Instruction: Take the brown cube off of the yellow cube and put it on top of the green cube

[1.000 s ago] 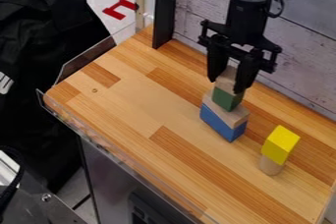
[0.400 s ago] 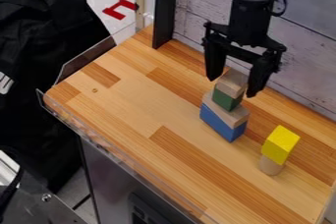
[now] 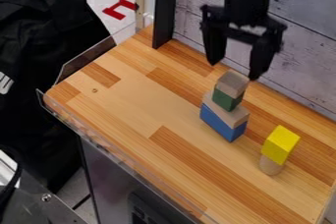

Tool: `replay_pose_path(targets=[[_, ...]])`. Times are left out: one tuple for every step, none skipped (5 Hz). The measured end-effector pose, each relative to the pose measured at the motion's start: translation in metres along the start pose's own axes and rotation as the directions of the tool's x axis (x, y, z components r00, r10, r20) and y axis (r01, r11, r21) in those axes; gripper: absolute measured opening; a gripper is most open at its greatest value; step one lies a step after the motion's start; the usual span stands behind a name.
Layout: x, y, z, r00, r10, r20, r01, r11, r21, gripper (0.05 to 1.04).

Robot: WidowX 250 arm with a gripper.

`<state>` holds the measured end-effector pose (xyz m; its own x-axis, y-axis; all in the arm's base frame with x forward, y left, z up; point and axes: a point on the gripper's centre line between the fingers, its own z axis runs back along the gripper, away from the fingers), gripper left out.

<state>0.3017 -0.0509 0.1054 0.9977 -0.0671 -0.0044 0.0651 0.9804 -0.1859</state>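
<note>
On the table (image 3: 141,102) we see a blue block (image 3: 220,121) with a wooden block (image 3: 235,116) on it, then the green cube (image 3: 224,100), and the brown cube (image 3: 231,83) on top of that. Just above this stack we find the pincer (image 3: 234,71) wide open, holding nothing; we cannot tell whether a tip touches the brown cube. Farther right, the yellow cube (image 3: 280,144) sits on a wooden cylinder (image 3: 269,166).

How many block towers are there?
2: one under the black gripper, with a brown wooden cube on a green cube; one lower right, a yellow cube on a tan peg.
</note>
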Motion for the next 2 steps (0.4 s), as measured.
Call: replay_pose_path(targets=[[-0.001, -0.008, 0.042, 0.995, -0.022, 0.092, 0.018, 0.999, 0.046, 1.0], [-0.003, -0.034, 0.045, 0.991, -0.101, 0.09, 0.094, 0.992, 0.084, 1.001]])
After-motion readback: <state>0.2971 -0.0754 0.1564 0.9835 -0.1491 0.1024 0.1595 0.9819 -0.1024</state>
